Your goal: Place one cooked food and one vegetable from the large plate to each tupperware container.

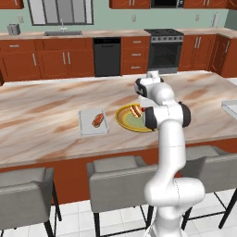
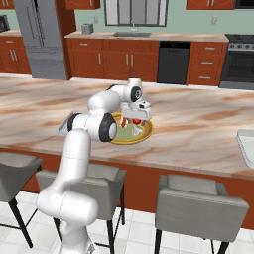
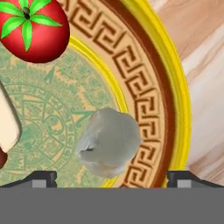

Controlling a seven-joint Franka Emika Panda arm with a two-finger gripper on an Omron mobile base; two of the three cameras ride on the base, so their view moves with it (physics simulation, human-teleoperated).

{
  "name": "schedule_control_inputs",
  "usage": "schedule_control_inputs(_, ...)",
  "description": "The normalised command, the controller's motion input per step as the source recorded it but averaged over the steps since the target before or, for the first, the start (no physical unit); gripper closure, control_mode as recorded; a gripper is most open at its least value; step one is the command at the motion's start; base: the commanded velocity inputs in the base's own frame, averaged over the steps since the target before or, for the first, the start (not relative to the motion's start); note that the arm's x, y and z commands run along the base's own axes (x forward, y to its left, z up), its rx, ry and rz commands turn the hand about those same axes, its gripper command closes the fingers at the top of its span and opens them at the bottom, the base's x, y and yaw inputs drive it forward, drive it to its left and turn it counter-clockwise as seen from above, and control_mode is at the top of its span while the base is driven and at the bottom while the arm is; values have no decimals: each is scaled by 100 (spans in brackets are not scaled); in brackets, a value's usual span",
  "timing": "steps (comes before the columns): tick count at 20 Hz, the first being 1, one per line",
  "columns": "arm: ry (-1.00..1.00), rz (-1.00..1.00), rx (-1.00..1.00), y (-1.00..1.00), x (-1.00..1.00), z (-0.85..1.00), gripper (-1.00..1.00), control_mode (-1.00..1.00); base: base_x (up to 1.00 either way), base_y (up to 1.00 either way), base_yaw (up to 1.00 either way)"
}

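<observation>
The large plate has a yellow rim and a patterned green centre; it lies on the island. On it are a red tomato, a pale grey-white lumpy vegetable and a hot dog, whose bun end shows in the hand view. My gripper hangs open just over the plate, its fingertips on either side of the pale lump without touching it. One tupperware container left of the plate holds a hot dog. The other container lies far right.
The marble island stretches wide around the plate. Grey stools stand along its near edge. Cabinets, a dishwasher and a stove line the far wall.
</observation>
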Motion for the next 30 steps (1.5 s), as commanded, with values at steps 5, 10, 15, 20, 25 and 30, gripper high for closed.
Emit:
schedule_control_inputs(5,0,11,13,-2,0,-27,-100,-100,0,0,0)
schedule_control_inputs(10,-2,6,17,-2,-4,-33,-100,-100,0,0,0)
schedule_control_inputs(15,0,7,2,1,0,-15,-100,-100,0,0,0)
schedule_control_inputs(20,0,5,0,0,0,-25,-100,-100,0,0,0)
schedule_control_inputs(25,0,5,0,4,0,-13,100,-100,0,0,0)
schedule_control_inputs(30,0,5,0,11,0,-6,100,-100,0,0,0)
